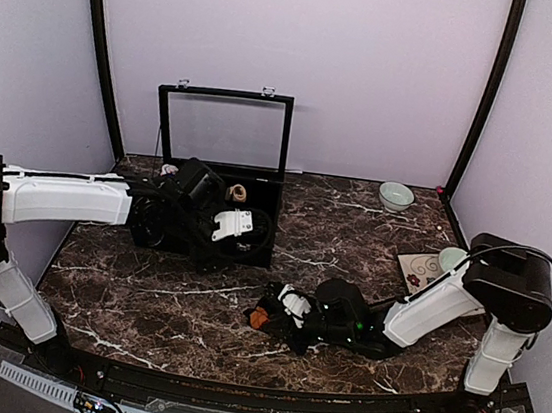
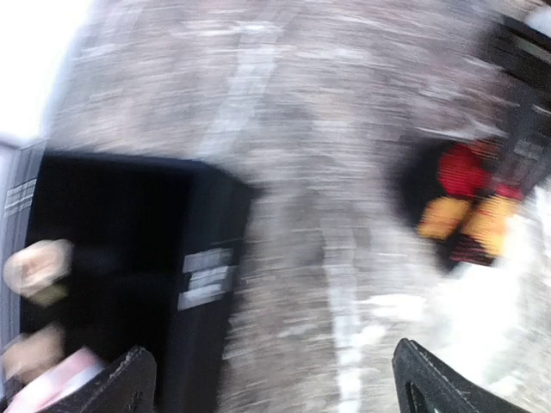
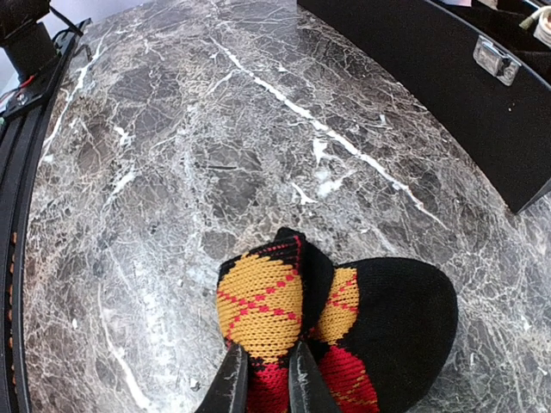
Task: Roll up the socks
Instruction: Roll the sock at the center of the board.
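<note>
A black sock with orange and red argyle diamonds (image 3: 379, 318) lies bunched on the marble table, near the front middle in the top view (image 1: 261, 315). My right gripper (image 3: 265, 357) is shut on a raised fold of this sock, with the orange diamond standing up between its fingers (image 3: 231, 383). It reaches in from the right (image 1: 284, 306). My left gripper (image 2: 284, 387) is open and holds nothing. It hangs over the front wall of the black box (image 1: 239, 224). The left wrist view is blurred by motion, and the sock (image 2: 465, 206) shows at its right.
A black box (image 1: 263, 250) with its lid (image 1: 227, 95) propped up stands at the back left, its dark side showing in the right wrist view (image 3: 430, 77). Small sock rolls (image 2: 34, 267) lie inside. A pale bowl (image 1: 395, 195) and a cup (image 1: 451, 258) on a patterned card stand at the right.
</note>
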Robot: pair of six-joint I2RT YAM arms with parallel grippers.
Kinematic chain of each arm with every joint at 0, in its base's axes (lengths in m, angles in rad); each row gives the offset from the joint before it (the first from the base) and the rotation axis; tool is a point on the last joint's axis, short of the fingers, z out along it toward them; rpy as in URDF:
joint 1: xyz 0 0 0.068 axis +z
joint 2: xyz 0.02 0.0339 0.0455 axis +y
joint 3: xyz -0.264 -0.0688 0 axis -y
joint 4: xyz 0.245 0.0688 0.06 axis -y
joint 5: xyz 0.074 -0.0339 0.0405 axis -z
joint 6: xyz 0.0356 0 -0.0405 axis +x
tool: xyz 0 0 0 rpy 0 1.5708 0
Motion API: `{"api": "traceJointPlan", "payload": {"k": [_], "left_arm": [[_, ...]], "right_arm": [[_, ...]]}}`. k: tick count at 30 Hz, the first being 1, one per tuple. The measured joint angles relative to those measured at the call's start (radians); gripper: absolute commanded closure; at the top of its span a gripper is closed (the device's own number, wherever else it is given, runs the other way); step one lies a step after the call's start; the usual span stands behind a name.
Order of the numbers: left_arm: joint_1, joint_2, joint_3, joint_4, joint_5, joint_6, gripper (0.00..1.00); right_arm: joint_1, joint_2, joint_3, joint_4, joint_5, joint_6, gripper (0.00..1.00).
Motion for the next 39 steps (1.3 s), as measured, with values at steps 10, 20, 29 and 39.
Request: {"api": "traceJointPlan", "payload": {"k": [10, 20, 29, 39], "left_arm": [[0.045, -0.108, -0.147, 0.14, -0.147, -0.022, 0.01], [-0.131, -0.045, -0.276, 0.136, 0.099, 0.145, 0.21], [-0.193, 0.093, -0.137, 0.129, 0.164, 0.249, 0.2], [-0.226, 0.171, -0.122, 0.203, 0.142, 0.315, 0.4]], "right_arm": [[-0.053, 0.042, 0.026, 0.027, -0.079, 0.161, 1.0], [-0.135, 0.121, 0.042, 0.126, -0.249, 0.375, 1.0], [-0.2, 0.169, 0.066, 0.153, -0.404, 0.444, 1.0], [-0.24, 0.188, 0.08, 0.126, -0.499, 0.483, 1.0]]}}
